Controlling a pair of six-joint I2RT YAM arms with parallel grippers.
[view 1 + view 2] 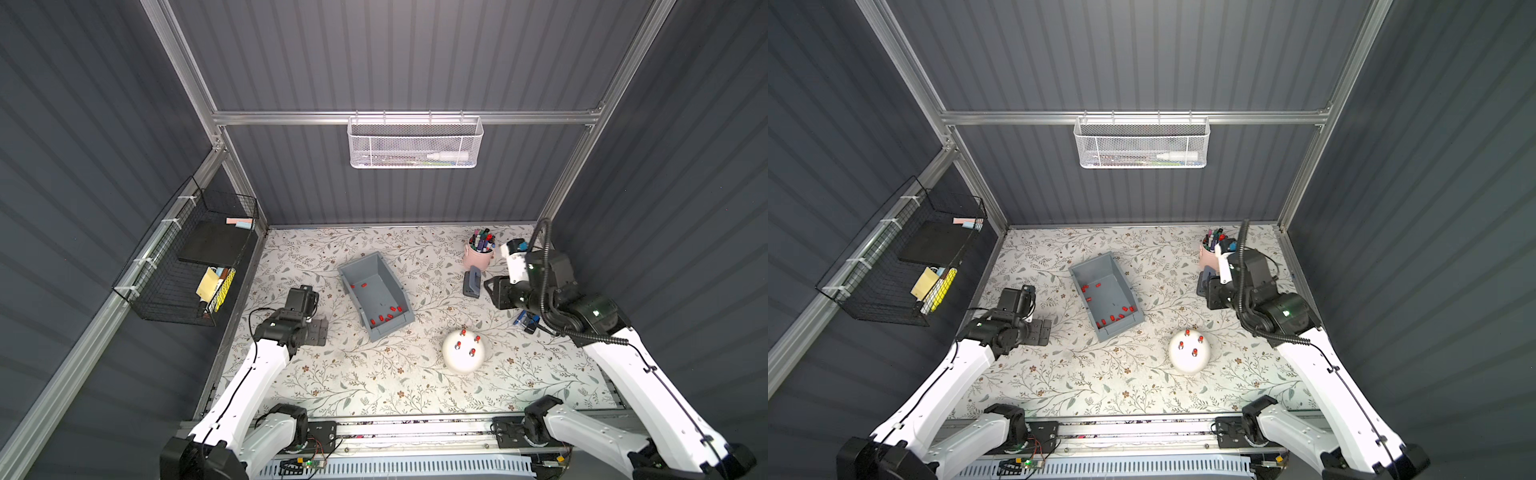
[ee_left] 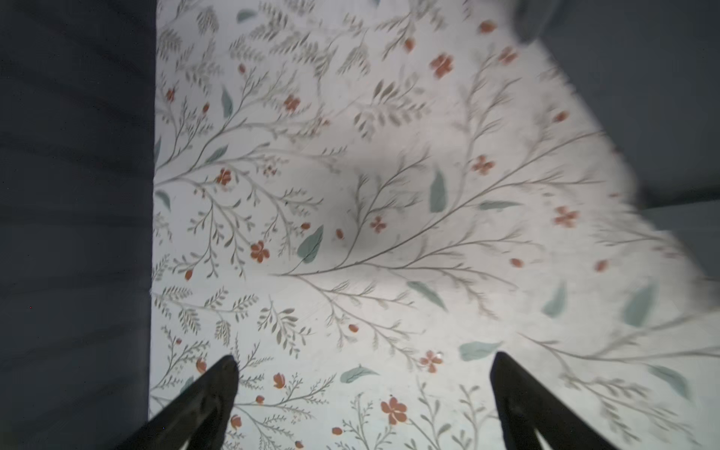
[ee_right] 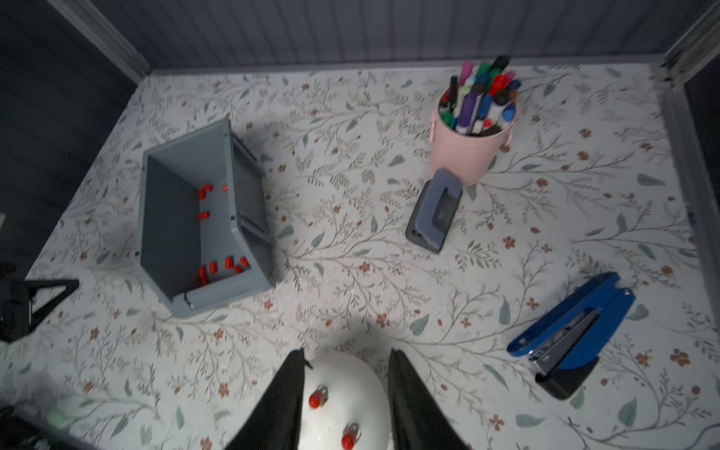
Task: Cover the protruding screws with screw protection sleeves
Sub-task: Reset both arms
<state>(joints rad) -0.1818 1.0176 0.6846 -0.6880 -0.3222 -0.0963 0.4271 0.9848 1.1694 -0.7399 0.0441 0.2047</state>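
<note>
Neither gripper carries anything, and both arms are on the move. The right gripper point(image 3: 346, 354) stands partly open and empty. Its wrist view looks down past the jaws at the white dome point(image 3: 350, 380), though both top views show it well apart from the dome, near the hole punch point(image 1: 472, 282). The left gripper point(image 2: 365, 358) is spread wide, empty, over bare tablecloth point(image 2: 389, 195). On the dome, all four protruding screws point(image 3: 352, 428) appear to wear red screw protection sleeves point(image 3: 315, 400). Spare sleeves point(image 1: 386, 318) lie loose in the grey bin point(image 1: 357, 266), which sits between the arms, probably so either can reach it. On this evidence no screw appears left to cover.
</note>
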